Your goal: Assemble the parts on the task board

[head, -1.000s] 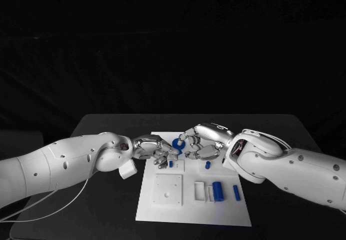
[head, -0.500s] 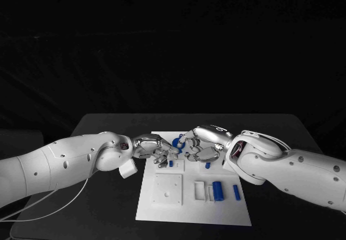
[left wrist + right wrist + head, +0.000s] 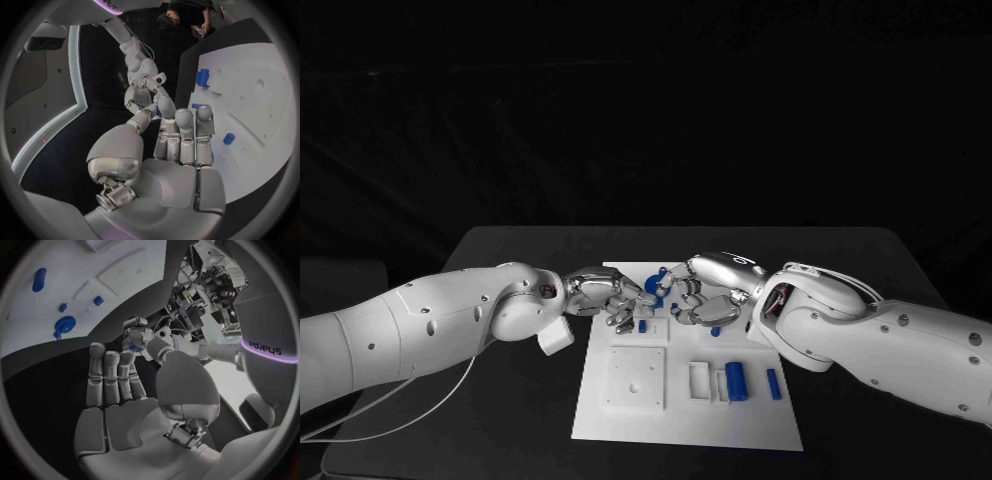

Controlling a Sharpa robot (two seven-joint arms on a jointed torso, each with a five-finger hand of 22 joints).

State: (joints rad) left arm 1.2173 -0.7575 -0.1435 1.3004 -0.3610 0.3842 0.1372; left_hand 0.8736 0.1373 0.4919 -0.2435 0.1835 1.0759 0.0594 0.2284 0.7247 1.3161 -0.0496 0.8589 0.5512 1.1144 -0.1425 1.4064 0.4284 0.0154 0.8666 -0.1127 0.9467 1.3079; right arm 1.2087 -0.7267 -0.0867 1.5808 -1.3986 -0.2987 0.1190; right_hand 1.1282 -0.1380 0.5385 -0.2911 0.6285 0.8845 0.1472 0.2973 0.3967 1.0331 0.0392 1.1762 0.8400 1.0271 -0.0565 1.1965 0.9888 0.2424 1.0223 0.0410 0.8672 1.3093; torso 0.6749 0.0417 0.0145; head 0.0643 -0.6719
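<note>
Two loose blue parts lie on the near half of the task board (image 3: pixel 689 425): a thick blue cylinder (image 3: pixel 734 381) and, just beside it toward the board's right edge, a slim blue pin (image 3: pixel 773 385). Left of them on the same half sits a square white block (image 3: pixel 635 378). Further along the board stand two short blue pegs (image 3: pixel 642 326).

Over the board's far end the two hands meet, well above the dark worktop (image 3: pixel 516 250). The left hand (image 3: pixel 606 298) pinches a small blue part (image 3: pixel 655 288) between its thumb and the tip of one finger, with the other fingers (image 3: pixel 187 130) bent and close together. The right hand (image 3: pixel 707 292) is just beside it. In the right wrist view its fingers are extended with the thumb set apart, and nothing lies in the palm.

The small blue part looks like hard moulded plastic. It is probably light and stiff, unlikely to be crushed by a firm pinch, but smooth enough to twist or slip against the metal fingertips. Its size leaves room for only a fingertip hold, best placed across its widest sides so that the end meant for the board is left free. The shape of that end cannot be made out between the hands. A handover would have to be made with both pinches overlapping.
</note>
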